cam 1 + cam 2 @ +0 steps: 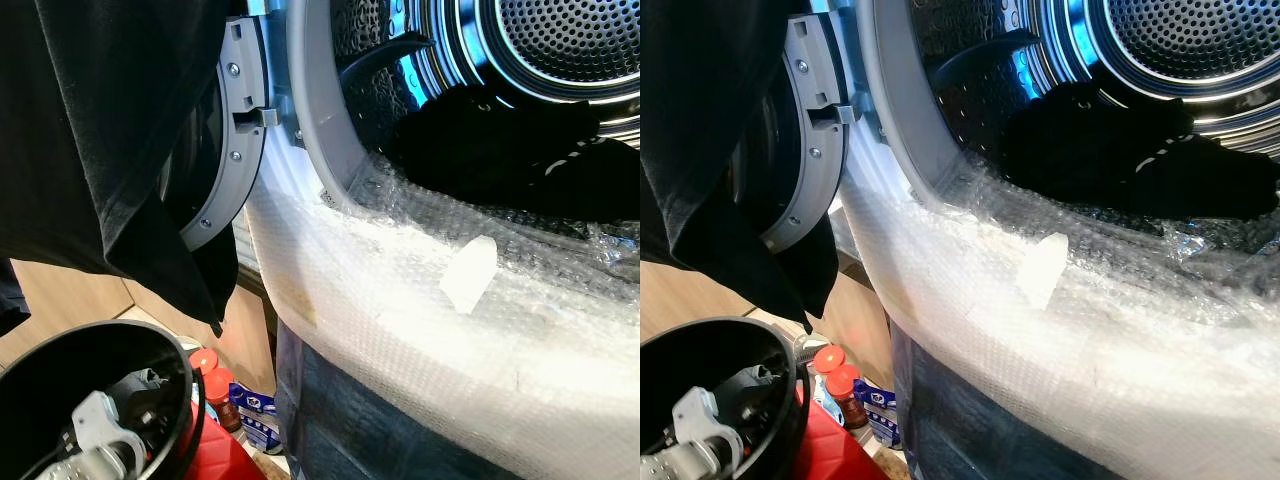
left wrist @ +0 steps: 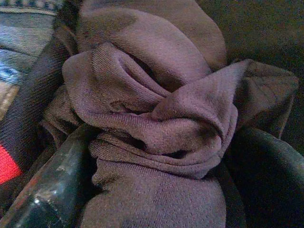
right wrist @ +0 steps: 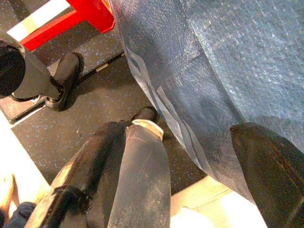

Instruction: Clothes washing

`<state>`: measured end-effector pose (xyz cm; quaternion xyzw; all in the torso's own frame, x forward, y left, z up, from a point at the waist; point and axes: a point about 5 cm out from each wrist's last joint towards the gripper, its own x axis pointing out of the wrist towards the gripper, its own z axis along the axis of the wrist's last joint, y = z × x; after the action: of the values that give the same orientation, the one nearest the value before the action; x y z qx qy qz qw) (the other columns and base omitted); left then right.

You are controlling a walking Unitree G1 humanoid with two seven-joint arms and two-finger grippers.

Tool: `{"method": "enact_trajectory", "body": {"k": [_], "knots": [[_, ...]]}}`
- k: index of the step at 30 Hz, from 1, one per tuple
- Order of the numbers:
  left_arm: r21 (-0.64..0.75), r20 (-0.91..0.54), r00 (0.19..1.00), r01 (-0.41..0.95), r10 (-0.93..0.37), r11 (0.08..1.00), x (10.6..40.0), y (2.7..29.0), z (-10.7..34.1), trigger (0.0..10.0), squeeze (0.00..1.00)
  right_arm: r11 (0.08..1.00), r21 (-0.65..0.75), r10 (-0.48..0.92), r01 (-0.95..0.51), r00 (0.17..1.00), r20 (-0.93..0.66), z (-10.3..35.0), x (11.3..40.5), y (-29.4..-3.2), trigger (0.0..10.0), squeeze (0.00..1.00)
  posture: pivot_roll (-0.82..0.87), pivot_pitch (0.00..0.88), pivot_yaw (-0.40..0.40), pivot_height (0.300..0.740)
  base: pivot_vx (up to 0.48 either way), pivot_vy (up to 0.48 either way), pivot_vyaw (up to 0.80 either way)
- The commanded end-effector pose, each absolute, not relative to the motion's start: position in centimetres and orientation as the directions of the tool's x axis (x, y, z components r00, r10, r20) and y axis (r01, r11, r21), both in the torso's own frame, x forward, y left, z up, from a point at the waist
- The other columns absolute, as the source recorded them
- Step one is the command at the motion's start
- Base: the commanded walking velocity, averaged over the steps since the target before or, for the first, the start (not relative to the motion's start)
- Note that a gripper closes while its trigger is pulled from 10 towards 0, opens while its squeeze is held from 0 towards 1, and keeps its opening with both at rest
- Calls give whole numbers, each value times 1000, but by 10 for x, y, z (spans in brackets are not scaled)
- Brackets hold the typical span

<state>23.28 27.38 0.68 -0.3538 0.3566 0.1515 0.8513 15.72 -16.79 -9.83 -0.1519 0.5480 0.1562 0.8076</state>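
The washing machine (image 1: 330, 150) stood open, its grey door ring (image 1: 235, 150) swung out to the robot's left and its perforated steel drum (image 1: 560, 45) lit blue and white inside. A heap of dark clothes (image 1: 500, 150) lay on the lower part of the drum, just behind the opening's grey rim. Bubble wrap (image 1: 420, 300) covered the front of the machine below the opening, with a small pale piece of tape (image 1: 470, 275) stuck on it, and a blue woven sheet (image 1: 340, 420) hung below the wrap. A black garment (image 1: 110, 130) hung at the upper left, in front of the door ring. In the left wrist view, the left end effector (image 2: 142, 190) was open around bunched dark cloth that filled the space between its two black fingers (image 2: 52, 180); I cannot tell whether this cloth and the hanging black garment were one piece. Low on the left sat a black round basket (image 1: 185, 400) with the left end effector's grey and white parts inside, beside a red object (image 1: 225, 450), two red-capped containers (image 1: 215, 385) and a blue packet (image 1: 255, 410). In the right wrist view, the right end effector (image 3: 204, 180) hung released, fingers apart, over dark speckled floor (image 3: 95, 104) next to the blue sheet, near a red frame (image 3: 95, 14) and a black foot (image 3: 64, 78).
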Motion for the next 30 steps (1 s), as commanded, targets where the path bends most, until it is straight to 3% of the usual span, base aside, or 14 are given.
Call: {"method": "enact_trajectory", "body": {"k": [1,4,5,30], "knots": [[-464,-764,645,-545,-3,698,221,273,-4,10000,0,900,-69,94,-430,348,-933,-99,157,-166,10000,0,41,0,11,740,0,0,0],[-456,-761,648,-562,25,690,216,278,-3,10000,0,899,-70,95,-433,349,-932,-98,157,-166,10000,0,45,0,6,740,0,0,0],[-444,-763,646,-570,42,691,214,281,-3,0,0,897,-71,96,-436,349,-932,-98,157,-166,10000,0,45,0,6,740,0,0,0],[-407,-725,678,-565,123,718,213,290,9,0,0,885,-81,96,-458,349,-932,-98,159,-164,10000,0,66,0,-5,740,0,0,0]]}}
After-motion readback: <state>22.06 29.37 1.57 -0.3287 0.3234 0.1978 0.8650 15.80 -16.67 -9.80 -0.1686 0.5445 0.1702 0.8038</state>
